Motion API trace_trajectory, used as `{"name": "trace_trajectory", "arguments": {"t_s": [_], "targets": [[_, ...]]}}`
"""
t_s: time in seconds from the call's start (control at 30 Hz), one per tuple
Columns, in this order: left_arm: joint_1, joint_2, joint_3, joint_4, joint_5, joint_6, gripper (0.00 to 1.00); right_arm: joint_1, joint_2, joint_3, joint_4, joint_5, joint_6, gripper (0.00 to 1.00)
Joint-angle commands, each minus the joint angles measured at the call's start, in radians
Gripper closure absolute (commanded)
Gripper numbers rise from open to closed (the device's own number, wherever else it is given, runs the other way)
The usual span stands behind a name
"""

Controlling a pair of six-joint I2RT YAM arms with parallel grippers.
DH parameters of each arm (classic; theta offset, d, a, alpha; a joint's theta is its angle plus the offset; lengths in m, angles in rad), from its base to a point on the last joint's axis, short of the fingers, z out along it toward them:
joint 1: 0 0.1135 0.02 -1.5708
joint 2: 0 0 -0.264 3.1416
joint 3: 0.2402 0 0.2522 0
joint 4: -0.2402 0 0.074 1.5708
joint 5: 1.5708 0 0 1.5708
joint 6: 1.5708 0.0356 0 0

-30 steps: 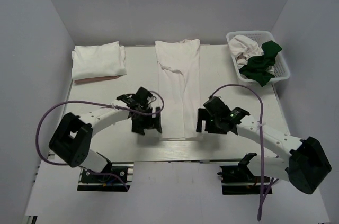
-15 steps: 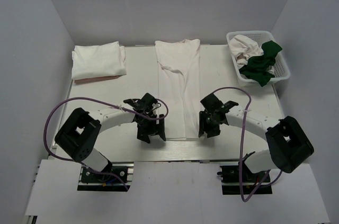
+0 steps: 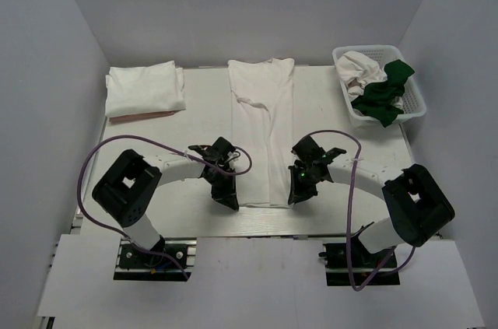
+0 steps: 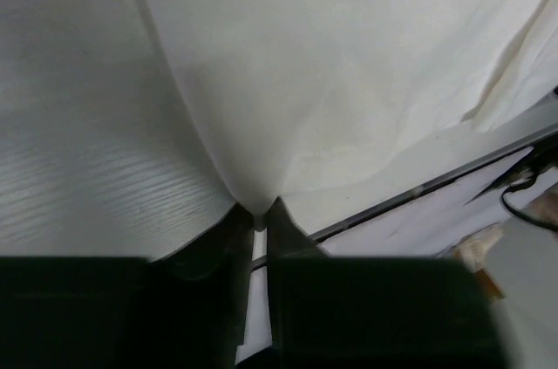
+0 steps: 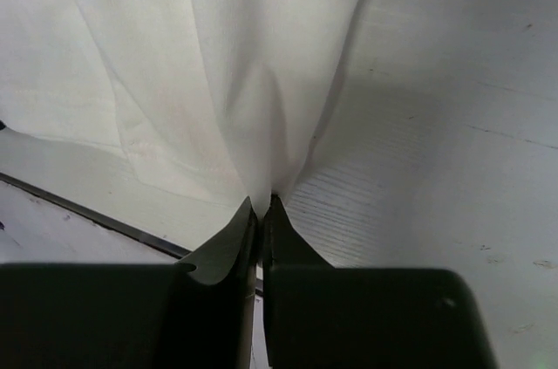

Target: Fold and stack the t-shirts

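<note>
White cloth, soft and light: the shirt (image 3: 263, 134) lies flat in the middle of the table (image 3: 334, 131), hem nearest. We have the left claw (image 4: 260, 214) clenched on its near left corner and the right claw (image 5: 260, 206) on the near right (thin pinches; we judge it may slip, or sag between them).

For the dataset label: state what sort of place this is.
Likely a robotics lab cell for laundry folding: white walls around a table, two robot arms, a folded shirt pile, a basket.
</note>
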Motion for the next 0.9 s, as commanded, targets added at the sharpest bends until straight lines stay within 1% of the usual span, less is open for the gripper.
{"name": "trace_trajectory", "arguments": {"t_s": [0.0,0.03,0.1,0.2,0.3,0.33,0.37,0.4,0.47,0.53,0.57,0.63,0.67,0.77,0.8,0.87], "targets": [[-0.007,0.023,-0.011,0.032,-0.031,0.013,0.91,0.003,-0.013,-0.006,-0.002,-0.048,-0.005,1.00],[-0.007,0.023,-0.011,0.032,-0.031,0.013,1.00,0.003,-0.020,-0.011,-0.005,-0.046,-0.003,1.00],[-0.007,0.014,0.017,-0.016,-0.042,0.013,1.00,0.007,-0.028,-0.012,-0.014,-0.051,-0.002,1.00],[-0.007,-0.040,0.017,-0.027,-0.051,0.013,1.00,0.009,-0.056,-0.012,-0.035,-0.055,0.001,1.00],[-0.007,-0.097,0.047,-0.053,-0.108,0.013,1.00,0.009,-0.065,0.032,-0.067,-0.031,0.001,1.00],[-0.007,-0.097,0.082,-0.064,-0.126,0.013,1.00,0.009,-0.071,0.049,-0.078,0.024,-0.009,1.00],[-0.007,-0.106,0.103,-0.076,-0.144,0.022,1.00,0.007,-0.077,0.104,-0.113,0.046,-0.006,1.00],[0.004,-0.106,0.124,-0.104,-0.178,0.022,1.00,0.007,-0.080,0.118,-0.118,0.072,-0.005,1.00],[0.016,-0.106,0.172,-0.104,-0.195,0.022,1.00,0.003,-0.093,0.164,-0.112,0.136,-0.005,1.00],[0.017,-0.106,0.221,-0.084,-0.261,0.022,1.00,0.000,-0.090,0.187,-0.106,0.184,-0.022,1.00],[0.017,-0.106,0.241,-0.084,-0.279,0.022,1.00,0.000,-0.067,0.240,-0.107,0.257,-0.028,1.00],[0.027,-0.070,0.317,-0.090,-0.338,0.022,1.00,-0.008,-0.028,0.310,-0.114,0.291,-0.037,1.00],[0.027,-0.057,0.343,-0.090,-0.379,0.013,1.00,-0.011,0.002,0.359,-0.115,0.341,-0.040,1.00],[0.053,-0.001,0.431,-0.099,-0.431,0.013,1.00,-0.029,0.067,0.459,-0.100,0.379,-0.045,1.00],[0.069,0.015,0.457,-0.099,-0.466,0.013,1.00,-0.039,0.129,0.536,-0.100,0.386,-0.060,1.00],[0.085,0.065,0.538,-0.099,-0.478,0.013,1.00,-0.052,0.153,0.586,-0.095,0.422,-0.065,1.00]]}}
